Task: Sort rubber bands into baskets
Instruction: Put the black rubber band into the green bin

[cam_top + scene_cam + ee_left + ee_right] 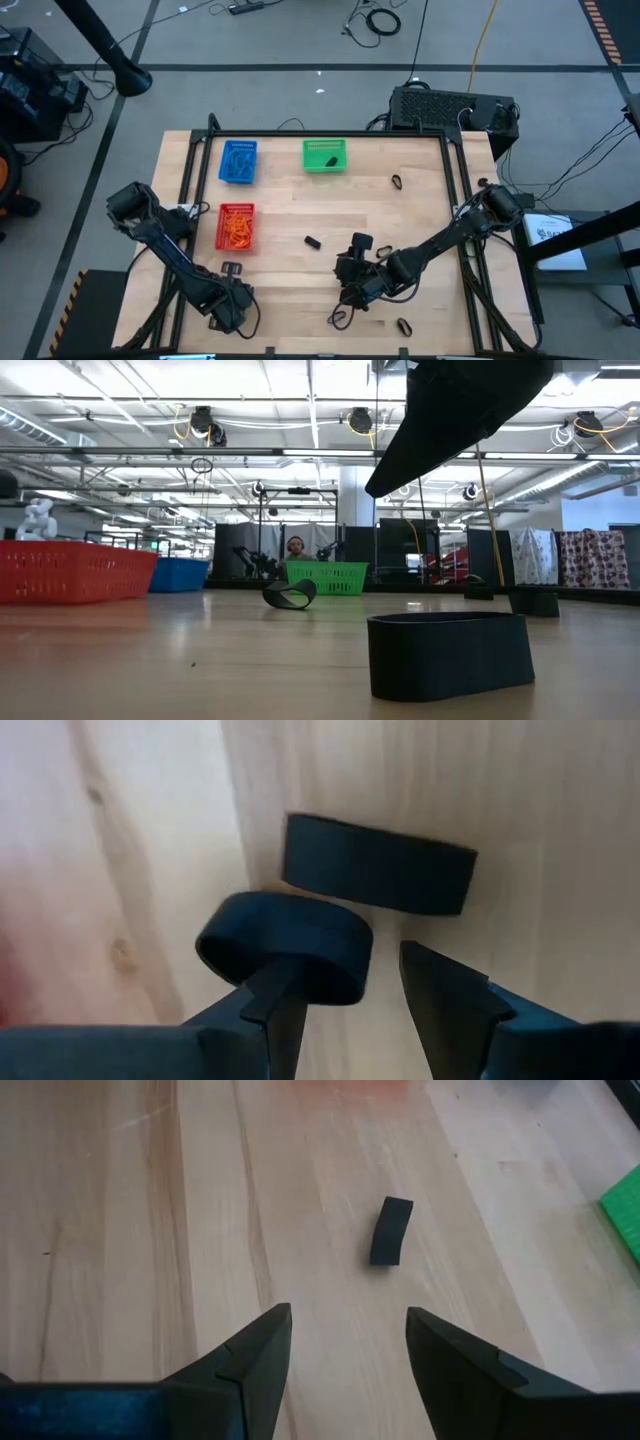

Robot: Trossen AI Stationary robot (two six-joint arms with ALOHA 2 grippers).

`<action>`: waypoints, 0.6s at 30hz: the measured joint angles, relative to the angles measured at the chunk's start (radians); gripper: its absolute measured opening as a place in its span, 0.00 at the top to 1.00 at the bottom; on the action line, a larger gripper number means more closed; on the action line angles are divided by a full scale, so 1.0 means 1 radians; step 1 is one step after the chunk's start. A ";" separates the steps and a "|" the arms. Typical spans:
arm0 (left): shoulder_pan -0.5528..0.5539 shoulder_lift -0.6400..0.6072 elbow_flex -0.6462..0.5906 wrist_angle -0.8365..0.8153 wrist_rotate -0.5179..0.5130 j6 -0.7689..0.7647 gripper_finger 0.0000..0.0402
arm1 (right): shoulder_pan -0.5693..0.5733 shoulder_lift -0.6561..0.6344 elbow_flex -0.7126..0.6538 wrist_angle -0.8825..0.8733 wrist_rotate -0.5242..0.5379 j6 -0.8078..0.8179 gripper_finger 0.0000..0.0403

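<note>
Your right hand (352,283) is hanging over the middle of the desk (420,215) with its fingers spread apart and nothing between them. In its wrist view it is looking at a black band (390,1231) lying alone on the wood just ahead, so you are probably lining up to pick that one. Your left hand (232,272) is sitting low near the front of the desk, just in front of the red basket (236,227). Its fingers are open too, and one finger is poking through a black loop (285,946), with a second black band (377,876) lying just past it. It is not squeezing either one. More black bands are lying on the desk, one near the green basket (325,155) and some by the front edge. Orange bands are sitting in the red basket and blue ones in the blue basket (238,161). Next, you likely need to close the left hand gently on its band and carry it to the green basket.
</note>
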 joint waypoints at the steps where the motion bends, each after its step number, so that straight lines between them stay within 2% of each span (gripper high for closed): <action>1: 0.000 0.004 0.000 0.000 0.010 0.010 0.59 | 0.000 0.000 0.000 0.000 0.000 0.000 0.52; 4: 0.000 0.007 0.000 0.000 0.014 0.037 0.61 | 0.000 0.000 0.000 0.000 0.000 0.000 0.52; 6: 0.000 0.007 0.000 0.000 0.005 0.054 0.66 | 0.000 0.000 0.000 0.000 0.000 0.000 0.52; 12: 0.001 0.006 0.001 -0.005 -0.017 0.118 0.95 | 0.000 0.000 0.000 0.000 0.004 -0.004 0.52; 18: 0.038 -0.018 0.061 -0.136 -0.028 0.144 0.97 | 0.000 0.000 0.000 0.000 0.004 -0.003 0.52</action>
